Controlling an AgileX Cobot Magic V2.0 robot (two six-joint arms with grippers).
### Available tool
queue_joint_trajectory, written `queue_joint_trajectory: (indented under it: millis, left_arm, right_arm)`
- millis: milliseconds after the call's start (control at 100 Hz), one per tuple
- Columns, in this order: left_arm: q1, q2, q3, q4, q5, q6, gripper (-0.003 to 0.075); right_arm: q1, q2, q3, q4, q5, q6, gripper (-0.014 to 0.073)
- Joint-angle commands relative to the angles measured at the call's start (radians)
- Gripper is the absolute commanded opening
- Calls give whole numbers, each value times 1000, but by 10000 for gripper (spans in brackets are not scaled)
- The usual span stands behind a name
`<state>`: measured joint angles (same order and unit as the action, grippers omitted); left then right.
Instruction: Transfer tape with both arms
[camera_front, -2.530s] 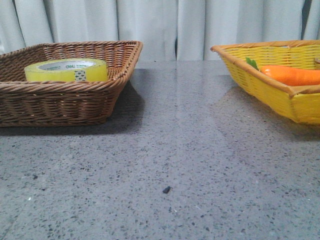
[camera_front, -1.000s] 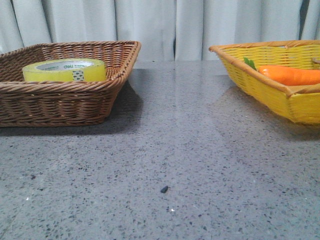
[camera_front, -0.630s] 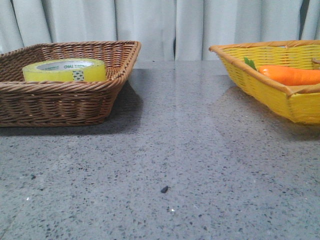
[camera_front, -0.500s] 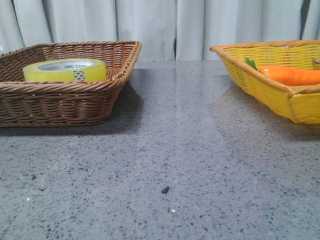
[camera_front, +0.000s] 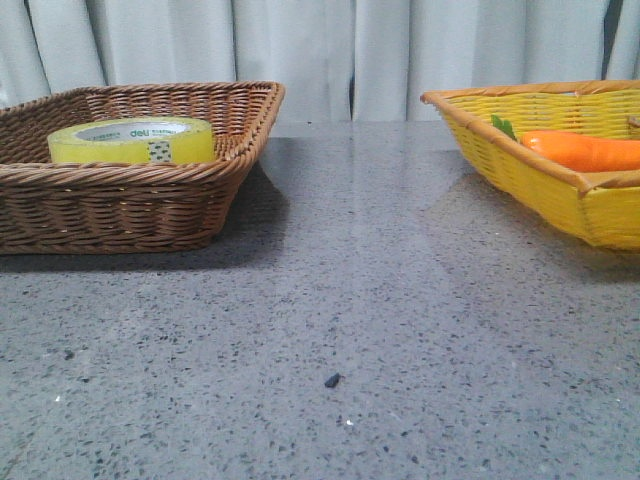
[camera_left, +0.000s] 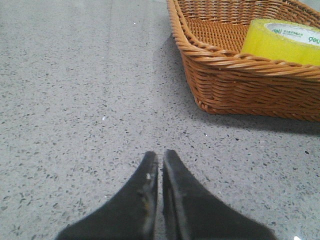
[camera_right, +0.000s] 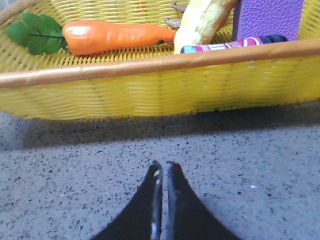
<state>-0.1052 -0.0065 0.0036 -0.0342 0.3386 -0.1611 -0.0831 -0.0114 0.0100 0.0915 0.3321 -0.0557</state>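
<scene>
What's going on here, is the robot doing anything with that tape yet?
Not yet. The tape lies flat in the brown wicker basket on the left, untouched. The left gripper is shut and empty above the table, short of that basket. The right gripper is also shut and empty, facing the yellow basket, which holds a carrot and other items. Neither arm shows in the front view.

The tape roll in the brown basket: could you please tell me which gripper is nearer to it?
Left. The left gripper sits shut over the table just outside the brown basket holding the tape. The right gripper is shut beside the yellow basket, with no tape in its view.
</scene>
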Motion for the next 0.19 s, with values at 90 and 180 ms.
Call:
queue_joint_trajectory:
  millis: [90,180]
  left_arm:
    - [2,-29,9,-6,-37,-7,-21]
    - [2,-29,9,-6,-37,-7,-21]
  right_arm:
    - [-7,-19,21,0,-17,-5,-74]
    - [-7,-19,21,0,-17,-5,-74]
